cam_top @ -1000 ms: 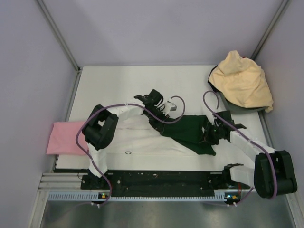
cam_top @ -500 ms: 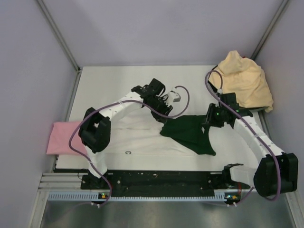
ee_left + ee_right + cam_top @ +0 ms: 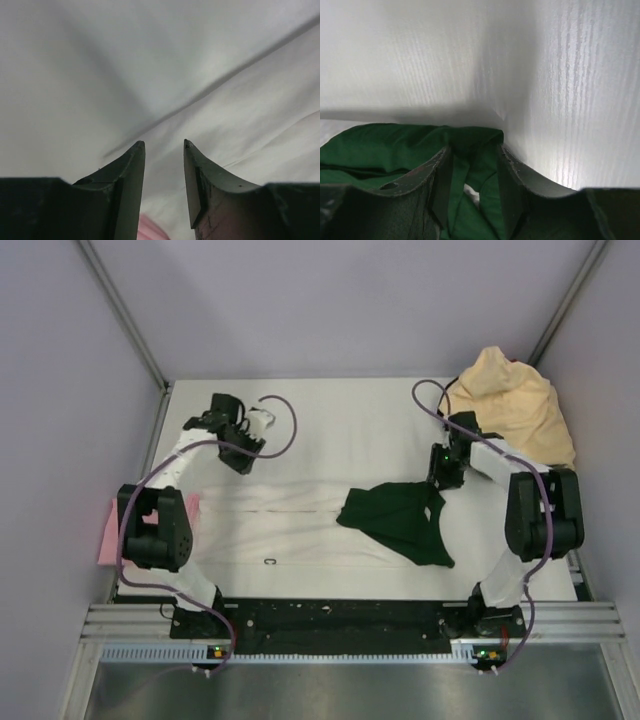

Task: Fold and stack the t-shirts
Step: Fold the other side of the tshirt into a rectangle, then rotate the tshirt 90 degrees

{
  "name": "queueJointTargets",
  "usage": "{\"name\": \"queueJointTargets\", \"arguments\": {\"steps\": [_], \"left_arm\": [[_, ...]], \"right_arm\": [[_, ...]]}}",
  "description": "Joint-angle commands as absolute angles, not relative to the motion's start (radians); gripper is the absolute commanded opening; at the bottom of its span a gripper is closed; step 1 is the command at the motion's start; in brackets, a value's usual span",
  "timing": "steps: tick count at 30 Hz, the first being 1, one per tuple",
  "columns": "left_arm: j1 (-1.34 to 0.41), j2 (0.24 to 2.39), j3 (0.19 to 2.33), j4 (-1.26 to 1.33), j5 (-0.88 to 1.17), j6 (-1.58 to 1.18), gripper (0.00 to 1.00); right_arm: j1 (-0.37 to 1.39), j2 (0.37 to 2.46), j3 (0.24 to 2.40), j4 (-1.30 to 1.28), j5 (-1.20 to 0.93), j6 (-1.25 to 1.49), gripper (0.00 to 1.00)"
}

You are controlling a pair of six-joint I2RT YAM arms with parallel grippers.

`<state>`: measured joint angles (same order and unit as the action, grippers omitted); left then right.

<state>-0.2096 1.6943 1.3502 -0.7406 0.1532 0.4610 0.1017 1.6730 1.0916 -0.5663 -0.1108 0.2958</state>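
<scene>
A white t-shirt (image 3: 290,525) lies spread flat across the middle of the table, with dark green cloth (image 3: 395,522) lying on its right part. My left gripper (image 3: 238,457) is open and empty above the white shirt's far left area; the left wrist view shows white cloth (image 3: 240,100) under the open gripper (image 3: 162,145) and a bit of pink (image 3: 150,231) low between the fingers. My right gripper (image 3: 440,478) is at the green cloth's far right corner. In the right wrist view the gripper (image 3: 472,147) is open, its fingers straddling the green corner (image 3: 380,145).
A pink t-shirt (image 3: 108,530) lies folded at the table's left edge, partly behind the left arm. A pale yellow-tan t-shirt (image 3: 512,415) is heaped at the back right corner. Walls close in the table on three sides.
My left gripper let go of the green cloth and swung far left and back. My right gripper moved toward the back, from the cloth's near right side to its far right corner. The green cloth kept nearly the same shape and place.
</scene>
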Motion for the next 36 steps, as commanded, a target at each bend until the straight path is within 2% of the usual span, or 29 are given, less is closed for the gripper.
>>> {"name": "queueJointTargets", "arguments": {"steps": [1,3,6,11,21,25,29,32,36], "left_arm": [[-0.072,1.632,1.231,-0.713,0.083,0.581,0.39],[-0.031,1.635,1.181,-0.698,0.071,0.606,0.37],[-0.008,1.647,1.102,-0.646,0.034,0.643,0.36],[-0.006,1.646,0.974,-0.58,0.009,0.706,0.33],[-0.083,1.447,0.743,-0.709,0.1,0.844,0.34],[-0.136,1.387,0.629,-0.804,0.138,0.88,0.34],[-0.133,1.228,0.646,-0.865,0.137,0.878,0.36],[-0.112,1.201,0.759,-0.94,0.15,0.839,0.4],[-0.092,1.216,0.894,-0.996,0.199,0.807,0.49]], "right_arm": [[0.098,1.772,1.163,-0.543,-0.162,0.267,0.36],[0.098,1.807,1.18,-0.543,-0.17,0.275,0.26],[0.098,1.864,1.228,-0.54,-0.158,0.279,0.01],[0.098,2.012,1.429,-0.558,-0.161,0.273,0.0],[0.101,2.495,2.187,-0.689,-0.371,0.33,0.0],[0.107,2.571,2.374,-0.687,-0.382,0.356,0.18],[0.106,2.498,2.424,-0.686,-0.351,0.331,0.42],[0.107,2.363,2.334,-0.687,-0.273,0.279,0.51],[0.106,2.114,2.027,-0.686,-0.117,0.249,0.53]]}}
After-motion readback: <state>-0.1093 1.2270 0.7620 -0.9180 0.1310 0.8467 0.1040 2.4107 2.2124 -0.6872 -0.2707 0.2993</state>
